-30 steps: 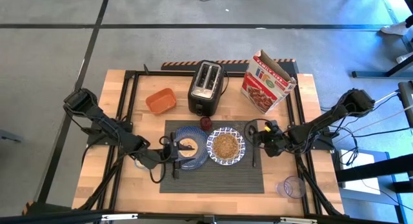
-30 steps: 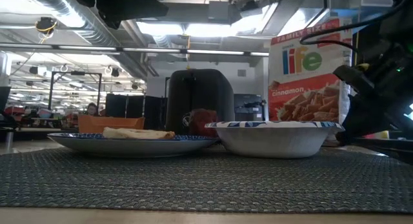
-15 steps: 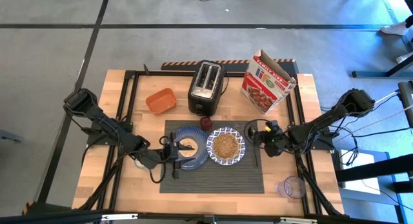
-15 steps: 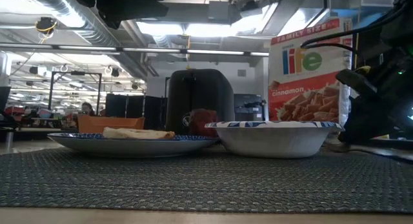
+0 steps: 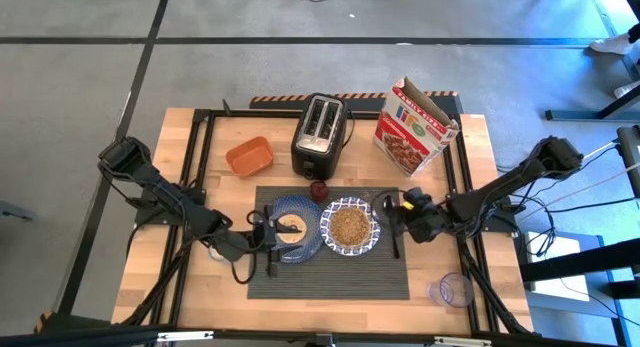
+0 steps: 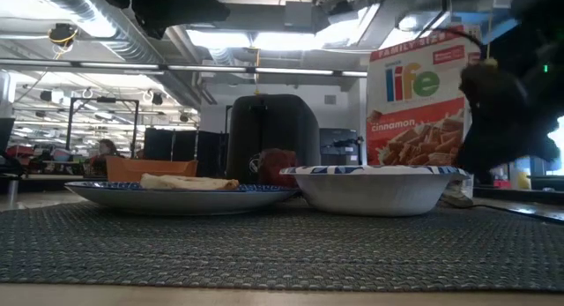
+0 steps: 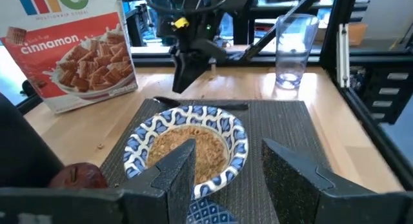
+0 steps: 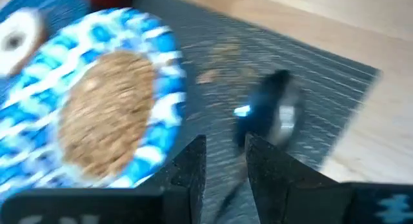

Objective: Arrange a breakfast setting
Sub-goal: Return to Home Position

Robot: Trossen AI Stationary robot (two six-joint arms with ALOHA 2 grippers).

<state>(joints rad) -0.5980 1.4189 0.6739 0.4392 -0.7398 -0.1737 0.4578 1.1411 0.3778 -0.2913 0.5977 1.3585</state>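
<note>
**Breakfast things on the mat, both pincers empty**

The dark grey placemat (image 5: pixel 330 279) lies at the front middle of the worktop (image 5: pixel 235 192). On it sits the dark blue plate (image 5: pixel 305 243) carrying the bagel (image 5: pixel 291 225). Just to its right is the blue-and-white bowl (image 5: pixel 350 251), filled with brown cereal. A dark red round item (image 5: pixel 319 191) rests at the placemat's far edge, between plate and bowl. The spoon (image 5: pixel 394 239) lies on the placemat just right of the bowl.

The right pincer (image 5: pixel 397 207) hovers over the spoon's far end, fingers a narrow gap apart with nothing between them. The left pincer (image 5: pixel 262 237) hovers well above the plate, fingers parted and empty.

Behind the placemat stand the black toaster (image 5: pixel 318 137), orange tub (image 5: pixel 249 155) and cereal box (image 5: pixel 415 125). A clear glass (image 5: pixel 452 289) stands at the front right corner.
</note>
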